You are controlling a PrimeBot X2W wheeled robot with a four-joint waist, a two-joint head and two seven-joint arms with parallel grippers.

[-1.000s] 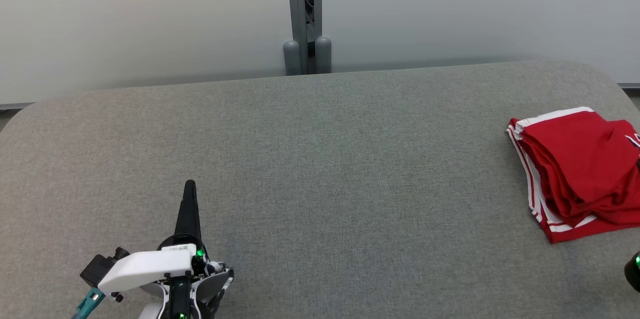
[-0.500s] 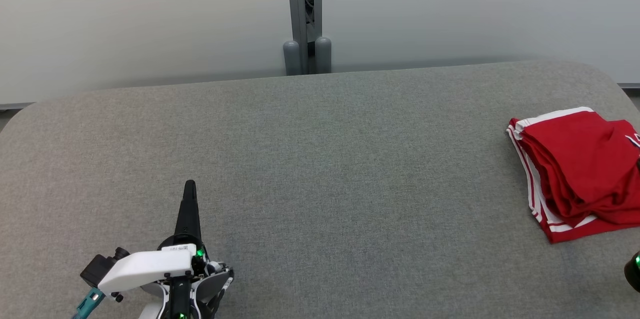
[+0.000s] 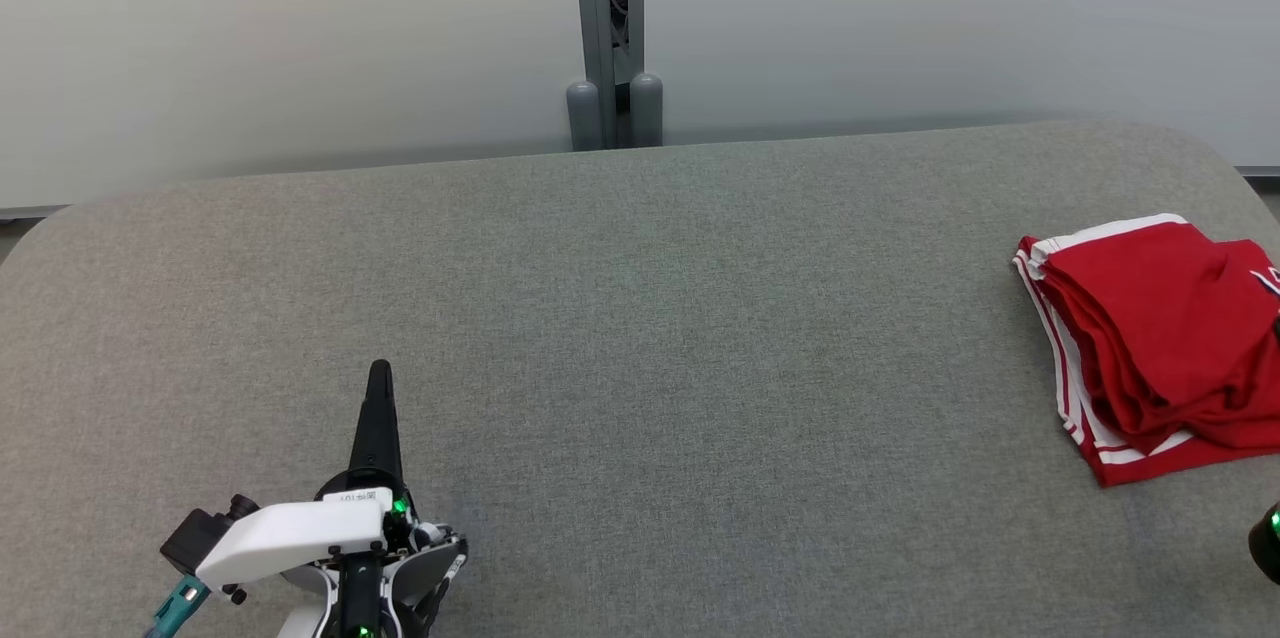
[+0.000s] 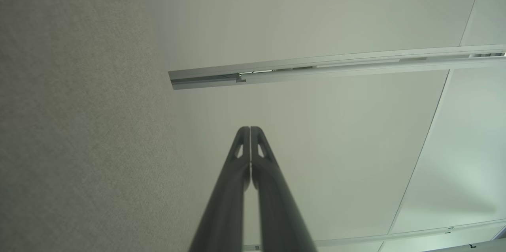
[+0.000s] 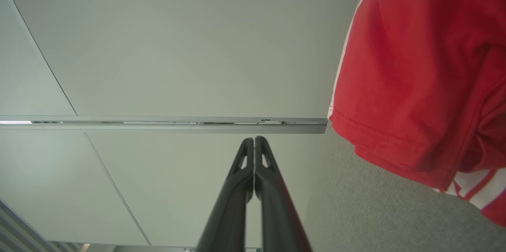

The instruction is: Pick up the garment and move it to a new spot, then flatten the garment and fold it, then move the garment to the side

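The garment (image 3: 1165, 338) is red with white trim, lying folded at the right end of the grey table (image 3: 640, 318); its red cloth (image 5: 419, 70) also fills the right side of the right wrist view. My left gripper (image 3: 379, 373) stands near the table's front left, fingers pressed together, far from the garment. The left wrist view shows that left gripper (image 4: 250, 129) shut and empty. My right gripper (image 5: 253, 139) is shut too, with nothing between its fingers, just beside the garment. A dark part of the right arm (image 3: 1266, 540) peeks in at the head view's lower right edge.
A pale wall with a grey post (image 3: 608, 33) runs behind the table's far edge. The table's corners are rounded. The wall rail (image 4: 324, 66) crosses the left wrist view.
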